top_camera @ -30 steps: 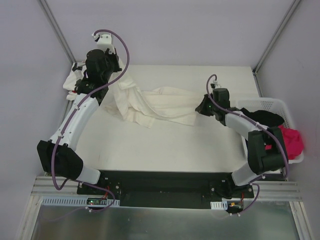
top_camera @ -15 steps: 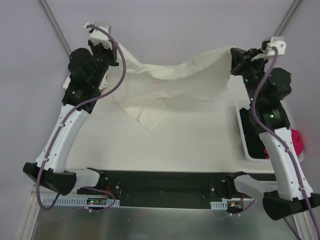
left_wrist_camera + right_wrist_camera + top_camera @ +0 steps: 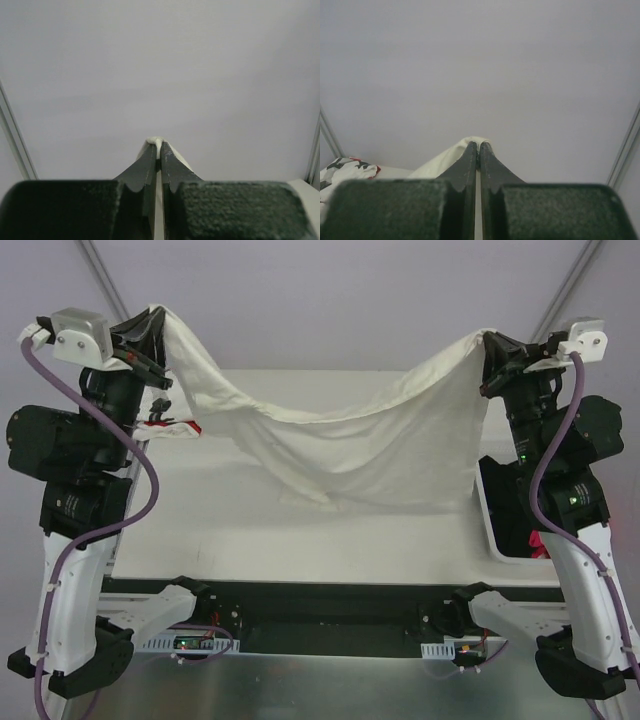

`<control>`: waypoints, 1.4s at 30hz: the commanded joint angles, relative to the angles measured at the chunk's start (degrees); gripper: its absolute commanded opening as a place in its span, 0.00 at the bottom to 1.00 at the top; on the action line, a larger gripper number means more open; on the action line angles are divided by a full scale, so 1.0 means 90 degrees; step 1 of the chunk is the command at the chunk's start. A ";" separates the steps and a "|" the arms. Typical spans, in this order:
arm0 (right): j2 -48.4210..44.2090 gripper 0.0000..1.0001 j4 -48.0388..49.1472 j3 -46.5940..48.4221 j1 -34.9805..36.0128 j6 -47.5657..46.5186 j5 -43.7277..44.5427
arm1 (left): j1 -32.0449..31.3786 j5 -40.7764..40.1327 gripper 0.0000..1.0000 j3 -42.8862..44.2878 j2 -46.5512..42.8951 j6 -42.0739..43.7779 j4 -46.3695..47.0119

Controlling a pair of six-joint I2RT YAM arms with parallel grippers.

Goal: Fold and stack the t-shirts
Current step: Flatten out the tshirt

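Observation:
The large cream-white t-shirt [image 3: 340, 445] hangs in the air, stretched between both arms and sagging in the middle above the table. My left gripper [image 3: 160, 318] is shut on its left top corner; the cloth [image 3: 158, 142] peeks out between the fingertips in the left wrist view. My right gripper [image 3: 490, 340] is shut on its right top corner, whose cloth [image 3: 455, 155] shows in the right wrist view. The star-print t-shirt [image 3: 175, 425] lies at the table's far left, mostly hidden behind the left arm; it also shows in the right wrist view [image 3: 342, 167].
A white perforated basket [image 3: 487, 525] stands at the table's right edge, with dark and red cloth [image 3: 540, 540] inside, largely behind the right arm. The white table [image 3: 300, 540] lies below the hanging shirt. Grey walls enclose the back and sides.
Both arms have risen and spread apart, lifting the cream-white t-shirt off the table until it hangs between them. A second ago it lay bunched on the table.

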 commanded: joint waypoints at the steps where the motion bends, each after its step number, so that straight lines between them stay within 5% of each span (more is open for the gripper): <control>1: -0.0175 0.01 0.0002 0.0179 0.0139 -0.0178 0.0222 | -0.0030 0.0087 0.00 0.0549 -0.0027 0.0112 -0.0065; 8: -0.0049 0.01 -0.0068 0.0199 0.0187 -0.0324 0.0514 | -0.0030 -0.0331 0.00 0.0786 0.0441 0.0239 -0.0231; 14: 0.0897 0.01 0.0644 0.0198 0.0178 -0.0909 0.0778 | -0.0001 -0.0723 0.00 0.0355 0.1310 0.0687 0.0627; 24: 0.2393 0.01 0.3824 0.1839 0.0217 -0.1993 0.0018 | -0.0050 0.0243 0.00 0.2960 0.2668 0.1282 0.0813; 29: 0.2412 0.01 0.4863 0.2482 0.0344 -0.2287 -0.0986 | -0.0157 0.0897 0.00 0.2611 0.2094 0.1869 0.2266; 42: 0.1583 0.01 0.4649 0.2260 0.1076 -0.2912 -0.1302 | -0.0187 0.1347 0.00 0.2612 0.1234 0.1567 0.2201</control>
